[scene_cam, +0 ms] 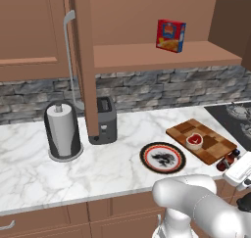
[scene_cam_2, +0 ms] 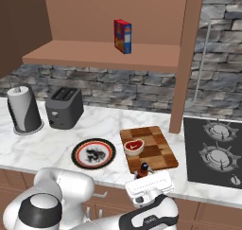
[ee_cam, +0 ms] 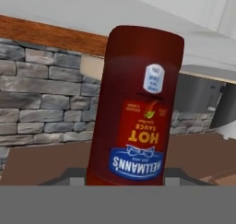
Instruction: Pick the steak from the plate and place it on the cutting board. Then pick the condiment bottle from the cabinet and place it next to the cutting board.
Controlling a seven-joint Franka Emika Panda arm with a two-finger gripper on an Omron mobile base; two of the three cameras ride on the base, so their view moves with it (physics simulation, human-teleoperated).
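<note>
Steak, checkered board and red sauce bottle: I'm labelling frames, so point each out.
Small raw red steak with cream fat rim (scene_cam_2: 133,146): right base view, its red centre.
Checkered wooden cutting board (scene_cam: 216,145): left base view, bare blocks.
Dark red sauce bottle (ee_cam: 138,103): hand view, its body.

We see a paper towel roll (scene_cam: 62,131) on its stand, well to the left of the gripper (scene_cam_2: 144,174), on the marble counter (scene_cam: 29,173). A dark toaster (scene_cam: 105,120) sits nearer, left and further back. A red and yellow box (scene_cam: 171,35) stands upright, high above and beyond. The black cooktop (scene_cam_2: 215,153) lies to the right, and a grey stone backsplash (scene_cam_2: 118,94) runs behind.
</note>
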